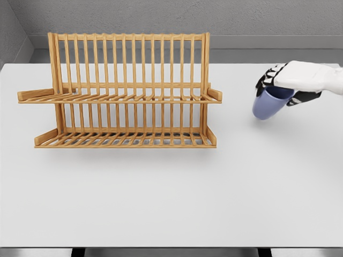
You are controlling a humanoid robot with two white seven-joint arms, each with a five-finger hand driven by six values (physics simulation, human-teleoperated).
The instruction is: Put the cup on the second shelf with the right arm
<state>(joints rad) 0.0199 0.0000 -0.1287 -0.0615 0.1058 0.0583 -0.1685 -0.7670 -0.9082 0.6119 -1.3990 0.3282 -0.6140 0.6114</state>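
Head view: right hand (292,85) entering from the right edge, its fingers (266,78) curled over the rim of the blue cup (269,104) and clamped on it from above. Cup tilted, mouth up toward the palm, base hanging toward the lower left, apparently clear of the white tabletop (171,193) with a faint shadow beneath, though contact at the base hard to rule out. Wooden rack (128,91) well apart to the left, with two slatted shelves: an upper shelf (120,98) at mid-height and a lower shelf (126,140) just above the tabletop. Both shelves bare. Left arm nowhere in sight.

Judged step: carrying the cup across to the rack, nearly the whole transfer yet to do. Taking "second shelf" as the upper one, though the count could run the other way.

For doing it well: raise first, then travel left, keeping the cup above the upper shelf's front rail and its raised right end stop. Approach from the front, not from the side, since the upright slats close off the back. Level the cup before lowering, so the base meets the slats flat and spans more than one of them. Keep the grip firm on the rim until the base sits; a rim hold on a tilted cup likely to slip if swung fast. Open only once settled, then withdraw upward and back.
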